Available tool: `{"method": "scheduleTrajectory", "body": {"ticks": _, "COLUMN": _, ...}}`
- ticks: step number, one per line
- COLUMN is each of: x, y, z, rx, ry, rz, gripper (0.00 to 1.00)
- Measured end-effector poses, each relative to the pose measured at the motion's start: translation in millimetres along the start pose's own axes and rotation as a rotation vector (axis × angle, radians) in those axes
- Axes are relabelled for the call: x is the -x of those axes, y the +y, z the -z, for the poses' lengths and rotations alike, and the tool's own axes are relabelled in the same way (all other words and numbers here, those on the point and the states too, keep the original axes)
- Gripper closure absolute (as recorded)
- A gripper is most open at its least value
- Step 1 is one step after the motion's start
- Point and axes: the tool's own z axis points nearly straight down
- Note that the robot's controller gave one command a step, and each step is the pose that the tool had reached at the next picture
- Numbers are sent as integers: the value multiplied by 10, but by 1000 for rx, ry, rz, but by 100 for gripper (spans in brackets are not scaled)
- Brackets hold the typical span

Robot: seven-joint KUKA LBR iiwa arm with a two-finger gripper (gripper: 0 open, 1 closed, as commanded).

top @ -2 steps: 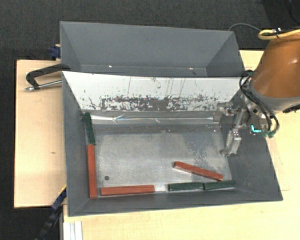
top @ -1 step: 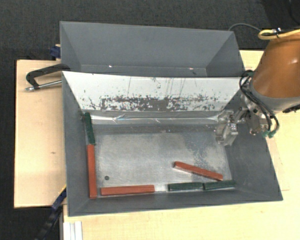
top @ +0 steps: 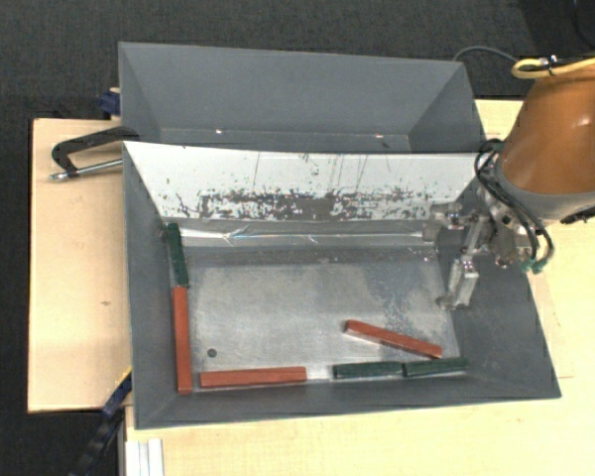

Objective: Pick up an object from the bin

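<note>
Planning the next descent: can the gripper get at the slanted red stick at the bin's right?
Probably yes: the red stick lies flat on bare floor near the gripper, nothing over it; the green stick lies beside it, along the wall.

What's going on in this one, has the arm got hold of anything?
Not yet. The gripper hangs at the right side of the grey bin, holding nothing that I can see. Nearest lies a tilted red stick, just below it in the view, with dark green sticks along the near wall. Further left on that wall lies a second red stick; a third red stick and a green stick line the left wall.
</note>
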Motion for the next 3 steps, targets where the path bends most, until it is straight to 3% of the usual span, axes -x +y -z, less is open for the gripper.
{"method": "scheduleTrajectory", "body": {"ticks": 3, "x": 0, "y": 0, "z": 0, "rx": 0, "ry": 0, "rz": 0, "gripper": 0}}
